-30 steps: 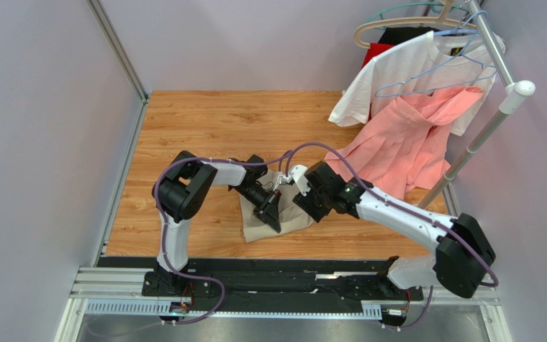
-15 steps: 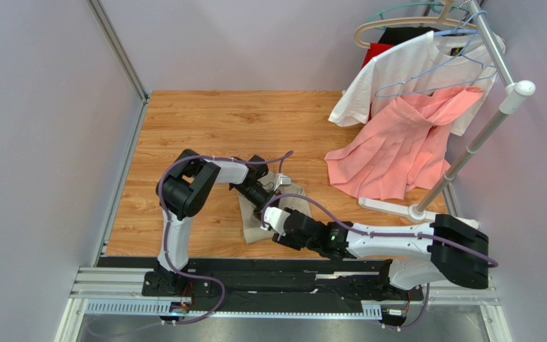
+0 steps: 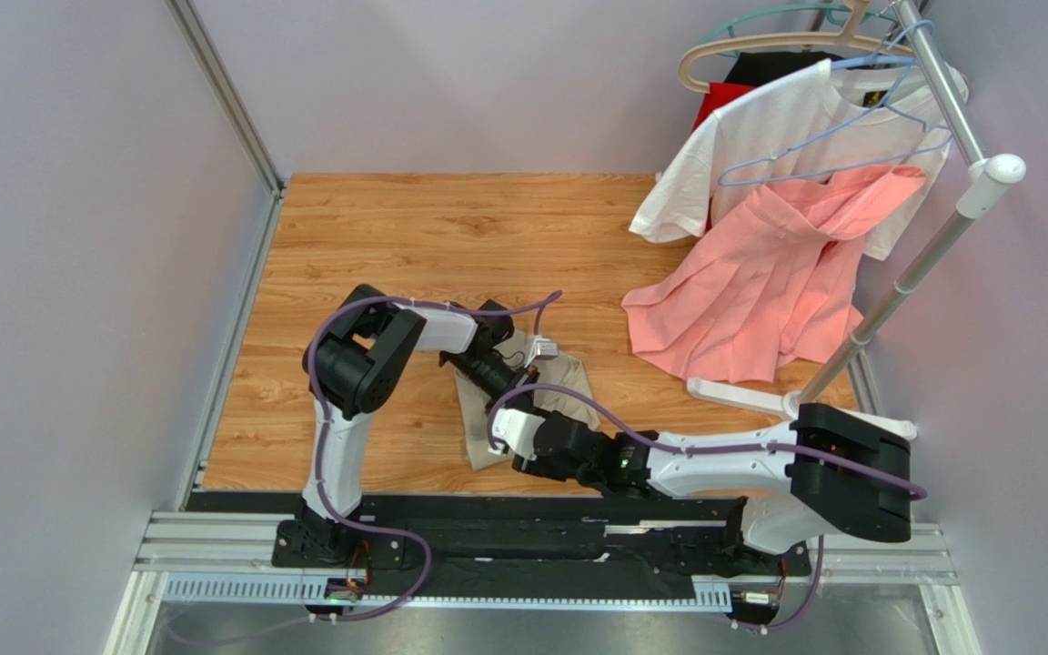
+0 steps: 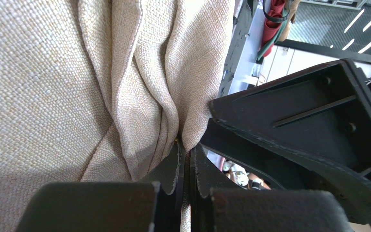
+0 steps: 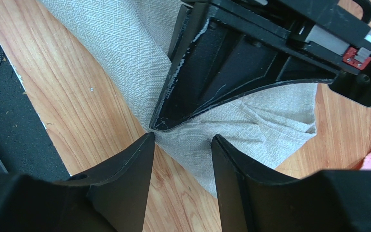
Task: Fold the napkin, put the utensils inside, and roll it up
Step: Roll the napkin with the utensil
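Observation:
The beige napkin (image 3: 568, 377) lies bunched on the wooden table (image 3: 393, 246). My left gripper (image 3: 504, 388) is shut on a pinched fold of it. The left wrist view shows the cloth (image 4: 66, 82) creased into the closed jaws of the left gripper (image 4: 185, 147). My right gripper (image 3: 508, 435) is low at the napkin's near side, open and empty. In the right wrist view the right gripper (image 5: 182, 140) spans the cloth's edge (image 5: 119, 53), just under the left gripper's black fingers (image 5: 221, 63). The utensils are out of view.
A salmon-pink garment (image 3: 748, 294) and a white T-shirt (image 3: 776, 130) hang from a rack (image 3: 960, 205) at the back right, and the pink hem rests on the table. The black base rail (image 3: 557, 539) runs along the near edge.
My right arm has swung down from the napkin's right side to its near side, close to the table. The left gripper keeps its hold and has barely moved.

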You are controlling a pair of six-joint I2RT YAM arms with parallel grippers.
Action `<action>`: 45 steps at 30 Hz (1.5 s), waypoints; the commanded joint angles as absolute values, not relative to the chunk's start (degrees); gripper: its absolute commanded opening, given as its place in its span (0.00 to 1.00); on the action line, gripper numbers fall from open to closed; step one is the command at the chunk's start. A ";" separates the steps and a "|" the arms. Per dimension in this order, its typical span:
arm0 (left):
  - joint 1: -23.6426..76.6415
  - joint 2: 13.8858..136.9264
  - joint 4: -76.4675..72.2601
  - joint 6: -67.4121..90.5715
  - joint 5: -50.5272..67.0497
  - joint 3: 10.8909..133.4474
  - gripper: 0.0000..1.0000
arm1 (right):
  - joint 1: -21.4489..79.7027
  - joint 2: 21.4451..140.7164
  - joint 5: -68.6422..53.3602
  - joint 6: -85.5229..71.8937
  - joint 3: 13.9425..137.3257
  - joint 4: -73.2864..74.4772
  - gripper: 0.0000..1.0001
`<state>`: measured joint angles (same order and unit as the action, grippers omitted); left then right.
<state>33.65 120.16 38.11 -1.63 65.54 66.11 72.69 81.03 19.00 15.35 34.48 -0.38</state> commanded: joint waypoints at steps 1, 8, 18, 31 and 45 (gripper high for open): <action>33.40 122.96 40.78 -0.26 57.22 66.27 0.00 | 73.13 83.05 16.88 16.08 34.19 -3.52 0.51; 33.40 122.17 41.05 -0.26 56.43 66.45 0.00 | 72.95 87.44 15.03 15.12 36.03 -1.67 0.47; 33.40 114.71 39.03 5.00 51.86 65.83 0.38 | 71.63 90.26 11.34 10.99 38.76 5.62 0.41; 27.17 104.51 38.94 10.72 41.41 65.31 0.64 | 71.28 89.74 10.20 6.16 39.90 8.17 0.40; 14.44 83.18 33.58 25.29 17.06 54.69 0.73 | 66.63 87.45 6.24 2.03 40.17 8.88 0.40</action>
